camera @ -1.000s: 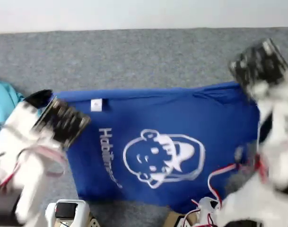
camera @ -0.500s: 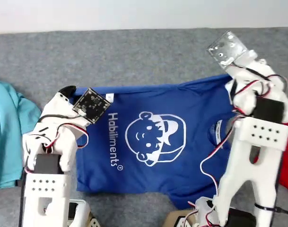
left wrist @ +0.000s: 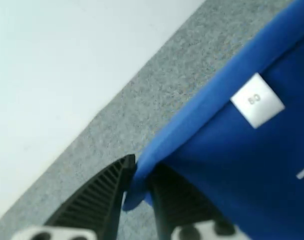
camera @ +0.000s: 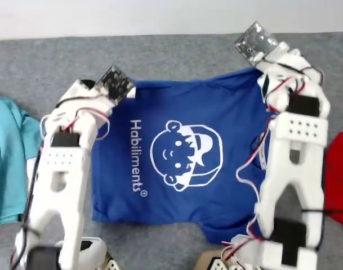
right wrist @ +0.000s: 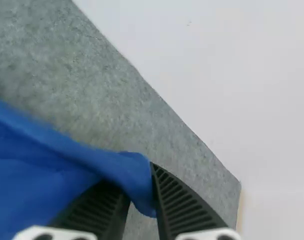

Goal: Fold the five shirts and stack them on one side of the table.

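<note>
My left pincer [camera: 85, 85] sits, in the high view, at the far left corner of the royal-blue cotton T-shirt with a white cartoon-face print [camera: 160, 118], and my right pincer [camera: 261, 72] sits at its far right corner. The shirt lies spread print-up in the middle of the grey felt tabletop [camera: 177, 56], with a teal shirt [camera: 5, 152] heaped at the left edge and a red cloth [camera: 337, 169] at the right. In the left wrist view, the left pincer [left wrist: 141, 172] is clamped on the doubled blue edge with only a thin bite, and a small white label [left wrist: 256, 100] is sewn further along. In the right wrist view, the right pincer [right wrist: 137, 186] is likewise closed on a small bunched tip of blue fabric, with the felt behind it. My worry is that both grips look shallow, so a sharp tug could pull a corner free. If one arm travels faster than the other, I'd expect the fold to land skewed or drag the lower half across the felt.
</note>
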`<state>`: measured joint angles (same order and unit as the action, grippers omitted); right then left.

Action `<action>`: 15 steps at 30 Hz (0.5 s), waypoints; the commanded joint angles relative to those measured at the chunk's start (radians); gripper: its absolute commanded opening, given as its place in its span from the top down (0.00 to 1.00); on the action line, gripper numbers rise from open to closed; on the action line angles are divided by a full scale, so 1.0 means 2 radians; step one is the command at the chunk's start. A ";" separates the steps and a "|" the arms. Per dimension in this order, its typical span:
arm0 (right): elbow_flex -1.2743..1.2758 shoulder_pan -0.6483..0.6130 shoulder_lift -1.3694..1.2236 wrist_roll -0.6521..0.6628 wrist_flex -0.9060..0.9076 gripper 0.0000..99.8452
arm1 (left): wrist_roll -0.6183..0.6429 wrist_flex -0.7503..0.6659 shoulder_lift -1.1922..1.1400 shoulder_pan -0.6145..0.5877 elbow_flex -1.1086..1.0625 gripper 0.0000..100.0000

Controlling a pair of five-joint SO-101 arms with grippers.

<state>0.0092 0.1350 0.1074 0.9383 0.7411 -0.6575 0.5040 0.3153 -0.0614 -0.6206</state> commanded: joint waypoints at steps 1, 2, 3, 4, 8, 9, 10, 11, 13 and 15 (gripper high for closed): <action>-0.097 -0.003 -0.053 0.008 -0.015 0.99 | -0.005 -0.014 -0.071 -0.004 0.082 1.00; -0.120 -0.003 -0.075 0.008 -0.015 0.99 | -0.005 -0.014 -0.093 -0.004 0.101 1.00; -0.142 -0.003 -0.096 0.008 -0.014 0.99 | -0.005 -0.014 -0.114 -0.003 0.120 1.00; -0.165 -0.003 -0.117 0.008 -0.014 0.99 | -0.005 -0.013 -0.133 -0.003 0.138 1.00; -0.259 -0.003 -0.198 0.009 -0.013 0.99 | -0.005 -0.012 -0.206 -0.003 0.217 1.00; -0.285 -0.003 -0.217 0.010 -0.012 0.99 | -0.005 -0.011 -0.222 -0.004 0.237 1.00; -0.309 -0.003 -0.236 0.010 -0.011 0.99 | -0.005 -0.008 -0.237 -0.005 0.255 1.00; -0.334 -0.003 -0.254 0.010 -0.011 0.99 | -0.005 -0.001 -0.252 -0.005 0.273 1.00; -0.381 -0.003 -0.287 0.010 -0.010 0.99 | -0.005 0.019 -0.276 -0.005 0.309 1.00; -0.416 -0.004 -0.313 0.010 -0.009 0.99 | -0.005 0.045 -0.296 -0.005 0.343 1.00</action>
<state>-0.6644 0.1274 -0.4956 0.9413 0.7411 -0.6575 0.5393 -0.2585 -0.0614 -0.0560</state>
